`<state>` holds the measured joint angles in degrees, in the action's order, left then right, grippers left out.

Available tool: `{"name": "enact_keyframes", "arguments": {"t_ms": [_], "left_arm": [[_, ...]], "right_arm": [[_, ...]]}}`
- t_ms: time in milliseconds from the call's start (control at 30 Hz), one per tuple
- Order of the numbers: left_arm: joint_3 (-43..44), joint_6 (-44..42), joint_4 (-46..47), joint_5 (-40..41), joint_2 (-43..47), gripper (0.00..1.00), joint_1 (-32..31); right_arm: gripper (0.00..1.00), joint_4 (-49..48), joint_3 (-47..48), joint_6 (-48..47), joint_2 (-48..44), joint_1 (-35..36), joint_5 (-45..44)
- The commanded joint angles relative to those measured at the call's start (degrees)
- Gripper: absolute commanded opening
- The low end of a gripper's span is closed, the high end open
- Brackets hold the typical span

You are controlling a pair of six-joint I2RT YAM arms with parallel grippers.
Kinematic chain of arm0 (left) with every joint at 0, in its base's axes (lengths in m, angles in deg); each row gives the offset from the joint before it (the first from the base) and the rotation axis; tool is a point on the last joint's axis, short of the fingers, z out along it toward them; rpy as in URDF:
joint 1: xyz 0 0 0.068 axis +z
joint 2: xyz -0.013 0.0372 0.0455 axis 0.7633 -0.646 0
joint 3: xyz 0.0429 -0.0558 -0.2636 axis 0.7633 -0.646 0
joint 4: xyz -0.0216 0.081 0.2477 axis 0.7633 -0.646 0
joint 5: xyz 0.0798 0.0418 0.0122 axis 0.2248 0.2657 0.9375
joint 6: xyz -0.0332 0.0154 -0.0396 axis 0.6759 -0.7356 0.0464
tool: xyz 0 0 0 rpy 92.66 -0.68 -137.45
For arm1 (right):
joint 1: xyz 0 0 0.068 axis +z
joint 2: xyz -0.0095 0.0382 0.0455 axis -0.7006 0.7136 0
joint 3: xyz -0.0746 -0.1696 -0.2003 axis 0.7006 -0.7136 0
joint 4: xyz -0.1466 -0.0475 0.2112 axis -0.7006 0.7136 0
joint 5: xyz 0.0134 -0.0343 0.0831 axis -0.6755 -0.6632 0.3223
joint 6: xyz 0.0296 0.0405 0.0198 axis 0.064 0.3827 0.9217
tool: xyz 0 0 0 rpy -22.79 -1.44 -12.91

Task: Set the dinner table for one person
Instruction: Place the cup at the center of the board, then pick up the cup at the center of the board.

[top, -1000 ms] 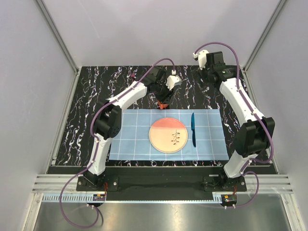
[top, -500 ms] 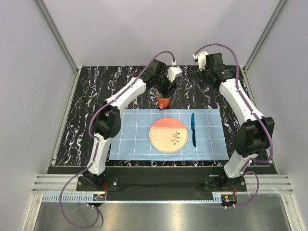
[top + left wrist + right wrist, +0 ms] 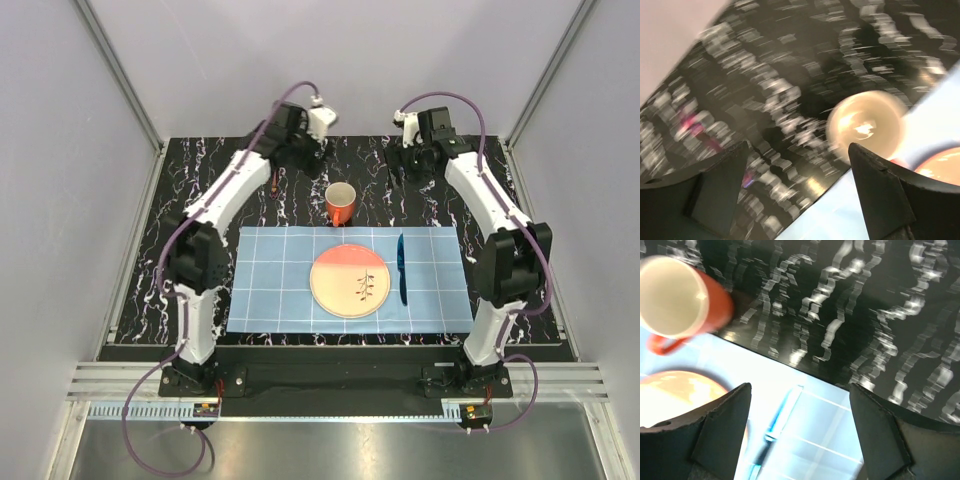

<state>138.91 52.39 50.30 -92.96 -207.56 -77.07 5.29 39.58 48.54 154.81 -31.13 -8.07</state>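
Soft, even light leaves the top view sharp; both wrist views are motion-blurred, the dinner table (image 3: pixel 805 45) smeared, the mug (image 3: pixel 866 125) overexposed.

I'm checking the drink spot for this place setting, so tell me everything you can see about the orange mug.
The mug is orange-red outside and cream inside, ceramic by its look, with one loop handle turned toward the mat. It stands upright, mouth up and seemingly empty, on the dinner table at the mat's far edge, behind the plate. The left claw and right claw are open and apart from it.
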Motion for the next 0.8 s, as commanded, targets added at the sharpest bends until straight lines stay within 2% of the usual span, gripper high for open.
{"name": "enact_keyframes", "arguments": {"t_ms": [0,167,300,533,767], "left_arm": [[-4.9,3.3,3.6,7.1,9.0,0.88,6.7],[-15.6,2.3,6.0,10.4,17.9,0.88,11.9],[-23.1,0.2,7.3,14.2,22.4,0.89,13.0],[-26.6,-1.2,7.0,16.0,26.2,0.89,13.5],[-27.0,-0.5,6.7,15.6,26.6,0.89,13.6]], "right_arm": [[0.85,1.4,6.2,6.6,3.5,-0.1,10.8],[0.83,1.4,10.9,9.1,11.1,0.7,16.6],[0.81,1.4,14.0,10.5,16.1,1.3,19.4],[0.79,1.7,21.0,12.7,22.6,4.1,22.7],[0.78,2.2,23.6,12.8,23.6,5.4,22.9]]}}
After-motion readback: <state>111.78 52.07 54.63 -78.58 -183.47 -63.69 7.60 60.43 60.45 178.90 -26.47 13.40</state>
